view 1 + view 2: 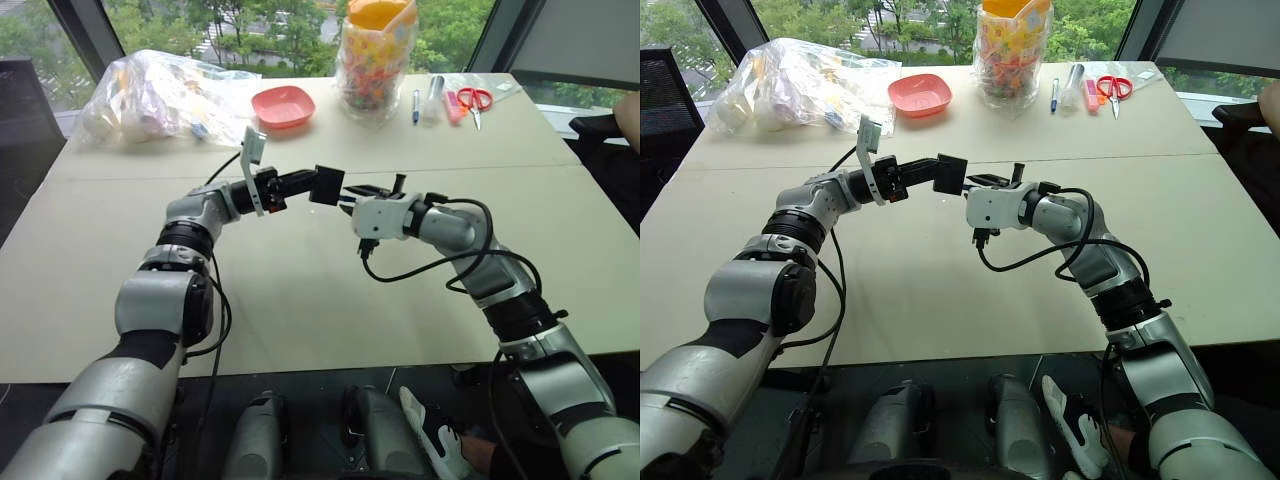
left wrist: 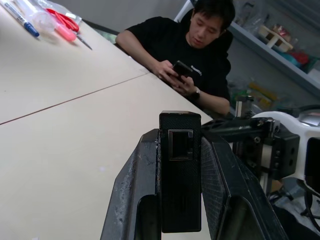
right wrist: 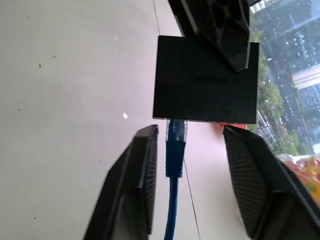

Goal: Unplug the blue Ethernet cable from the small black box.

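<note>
1. Black on black in the left eye view: your left gripper [image 1: 305,183] holds the small black box [image 1: 327,185] in the air over the middle of the table [image 1: 300,300], with your right gripper [image 1: 352,192] just beside the box's far side. You are at the hand-over of roles: the left steadies the box, the right has to take the plug.

2. The right eye view gives the same pairing; the left eye view lets you make out a short stretch of the blue cable.

3. In the left wrist view the two fingers [image 2: 135,185] are clamped on the box's flanks, and an empty port faces the camera. A person [image 2: 200,55] sits at the table's edge, looking at a phone, with shelves behind.

4. In the right wrist view the blue Ethernet cable [image 3: 175,170] is still plugged into the box's lower edge, and the right fingers [image 3: 142,175] stand apart on either side of the plug, not touching it. My reading: close on the plug body, likely pressing its latch, then draw straight away from the box while the left holds firm.

5. The beige table also carries a pink bowl [image 1: 283,105], plastic bags [image 1: 160,95], scissors [image 1: 475,100] and pens, backed by windows.
</note>
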Tool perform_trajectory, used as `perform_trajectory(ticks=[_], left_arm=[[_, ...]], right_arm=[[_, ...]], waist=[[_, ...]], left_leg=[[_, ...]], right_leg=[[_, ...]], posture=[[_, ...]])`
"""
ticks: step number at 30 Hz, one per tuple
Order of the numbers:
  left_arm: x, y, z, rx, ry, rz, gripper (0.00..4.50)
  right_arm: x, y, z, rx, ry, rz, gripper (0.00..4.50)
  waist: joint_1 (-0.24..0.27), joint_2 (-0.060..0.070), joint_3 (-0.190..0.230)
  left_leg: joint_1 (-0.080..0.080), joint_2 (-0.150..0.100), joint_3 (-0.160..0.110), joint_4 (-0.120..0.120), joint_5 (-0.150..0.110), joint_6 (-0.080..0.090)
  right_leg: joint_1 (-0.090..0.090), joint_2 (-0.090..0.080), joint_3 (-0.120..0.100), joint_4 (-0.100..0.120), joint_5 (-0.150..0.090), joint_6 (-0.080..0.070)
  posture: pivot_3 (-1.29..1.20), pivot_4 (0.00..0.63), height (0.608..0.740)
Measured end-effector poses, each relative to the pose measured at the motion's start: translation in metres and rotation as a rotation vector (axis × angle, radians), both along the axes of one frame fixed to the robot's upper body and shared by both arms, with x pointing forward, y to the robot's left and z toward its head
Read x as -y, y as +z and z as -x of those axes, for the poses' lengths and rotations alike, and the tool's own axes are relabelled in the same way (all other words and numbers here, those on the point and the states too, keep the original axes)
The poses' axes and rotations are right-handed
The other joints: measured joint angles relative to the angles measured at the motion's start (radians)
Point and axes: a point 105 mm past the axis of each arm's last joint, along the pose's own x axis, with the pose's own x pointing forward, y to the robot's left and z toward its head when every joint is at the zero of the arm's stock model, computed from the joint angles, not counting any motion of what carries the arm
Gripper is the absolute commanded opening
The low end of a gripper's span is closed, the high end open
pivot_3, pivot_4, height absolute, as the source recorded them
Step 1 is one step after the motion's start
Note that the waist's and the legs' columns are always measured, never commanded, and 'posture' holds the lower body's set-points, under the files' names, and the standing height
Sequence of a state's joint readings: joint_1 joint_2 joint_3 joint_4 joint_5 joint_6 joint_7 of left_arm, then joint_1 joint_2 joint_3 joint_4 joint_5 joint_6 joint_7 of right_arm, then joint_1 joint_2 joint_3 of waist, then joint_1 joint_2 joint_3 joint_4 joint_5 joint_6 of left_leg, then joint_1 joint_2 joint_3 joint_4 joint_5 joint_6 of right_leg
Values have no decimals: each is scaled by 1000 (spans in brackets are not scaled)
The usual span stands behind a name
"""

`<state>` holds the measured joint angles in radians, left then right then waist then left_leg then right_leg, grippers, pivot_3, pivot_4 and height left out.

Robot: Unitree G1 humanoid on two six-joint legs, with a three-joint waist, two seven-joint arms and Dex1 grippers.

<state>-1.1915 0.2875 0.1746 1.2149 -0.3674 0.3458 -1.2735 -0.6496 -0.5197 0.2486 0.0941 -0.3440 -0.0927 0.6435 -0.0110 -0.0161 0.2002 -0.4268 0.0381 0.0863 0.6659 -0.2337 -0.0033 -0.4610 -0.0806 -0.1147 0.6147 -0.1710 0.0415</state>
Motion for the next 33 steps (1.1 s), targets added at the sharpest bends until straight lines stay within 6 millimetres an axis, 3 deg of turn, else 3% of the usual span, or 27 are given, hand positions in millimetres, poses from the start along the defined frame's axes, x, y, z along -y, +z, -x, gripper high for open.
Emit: perform_trajectory(ticks=[1, 2, 4, 5, 7, 11, 14, 23, 31, 33], left_arm=[[-3, 0, 0, -12, 9, 16, 485], [-7, -1, -1, -24, 24, 30, 485], [-14, 2, -2, -51, 40, 86, 485], [-18, 6, -2, -67, 42, 136, 485], [-19, 16, 0, -86, 26, 212, 485], [-24, 32, 5, -129, -18, 356, 485], [-23, 27, 13, -189, -71, 414, 485], [-12, 29, 35, -222, -161, 455, 485], [-7, 30, 42, -227, -177, 468, 485], [-5, 31, 43, -226, -183, 467, 485]], right_arm=[[8, -1, 3, -46, -39, -91, 3543], [13, -3, 5, -93, -67, -177, 3543], [20, -7, 15, -273, -116, -514, 3543], [19, -8, 23, -402, -110, -750, 3543], [11, -6, 37, -586, -45, -1032, 3543], [5, -4, 50, -796, 36, -1283, 3543], [-2, -3, 51, -888, 67, -1464, 3543], [-12, 13, 43, -938, 133, -1607, 3543], [-16, 17, 43, -962, 178, -1605, 3543], [-17, 20, 42, -961, 193, -1608, 3030]], waist=[[1, -1, 0], [0, -1, 0], [0, -1, 0], [-1, -1, 0], [-3, -1, 0], [-2, 0, -1], [-3, 0, -1], [-2, 0, -1], [-2, 0, -1], [-3, 0, -1]], left_leg=[[0, 0, -1, 0, 0, 0], [0, 0, -1, 0, 0, 0], [0, 1, -4, 0, 0, 0], [0, 1, -4, 0, 0, 0], [0, 3, -4, 1, 0, 0], [2, 5, -5, 2, 0, 0], [2, 6, -5, 1, 0, 0], [1, 5, -4, 1, 0, 0], [1, 5, -4, 1, 0, 0], [1, 5, -4, 1, 0, 0]], right_leg=[[1, 0, -1, 0, 0, 0], [1, 0, -1, 0, 0, 0], [1, 0, -1, 0, 0, 0], [0, 0, -1, 1, 2, -3], [0, 0, -1, 2, 3, -4], [2, 0, -1, 1, 1, -2], [1, 1, -1, 1, 1, -2], [1, 1, 0, 1, 2, -3], [1, 1, 0, 1, 1, -2], [1, 1, 0, 1, 1, -2]], posture=[[0, 150, 740], [0, 150, 740], [0, 150, 740], [0, 150, 740], [0, 150, 740], [0, 150, 740], [0, 150, 740], [0, 150, 740], [0, 150, 740], [0, 150, 740]])
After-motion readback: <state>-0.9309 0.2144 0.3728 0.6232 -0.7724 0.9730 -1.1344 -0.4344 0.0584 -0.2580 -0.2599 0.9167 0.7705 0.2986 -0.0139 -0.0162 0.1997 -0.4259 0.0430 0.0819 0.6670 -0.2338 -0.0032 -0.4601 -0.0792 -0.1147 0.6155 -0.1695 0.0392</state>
